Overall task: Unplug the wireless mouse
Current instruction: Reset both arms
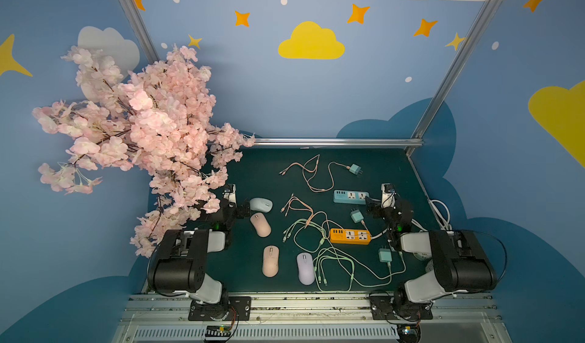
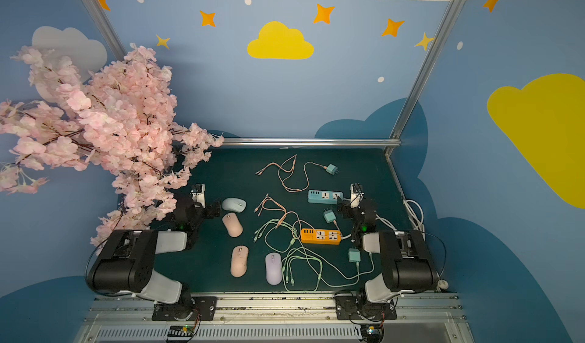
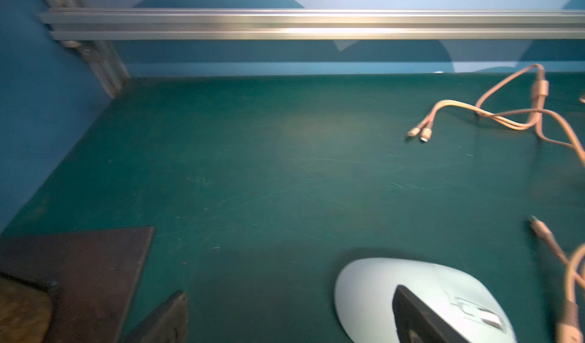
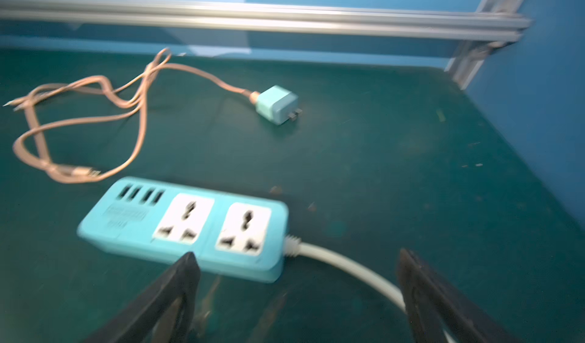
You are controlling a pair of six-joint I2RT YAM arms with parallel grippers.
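The left arm (image 1: 179, 264) and right arm (image 1: 460, 262) are seen nearest. The left pincer (image 3: 289, 292) is spread empty just beside a smooth domed pale-blue mouse (image 3: 370, 290) at 9 o'clock, the right pincer (image 4: 297, 254) released by the blue power strip (image 4: 190, 224) at 2. The lilac mouse (image 1: 305, 268) at 6, beside thin green cables (image 1: 316, 264), is judged likeliest plugged: shell to be pinned, plug drawn straight

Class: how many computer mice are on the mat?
4. Pale blue mouse farthest back, tilted pink mouse before it, front pink mouse and lilac mouse side by side nearest. Blossoms might hide more.
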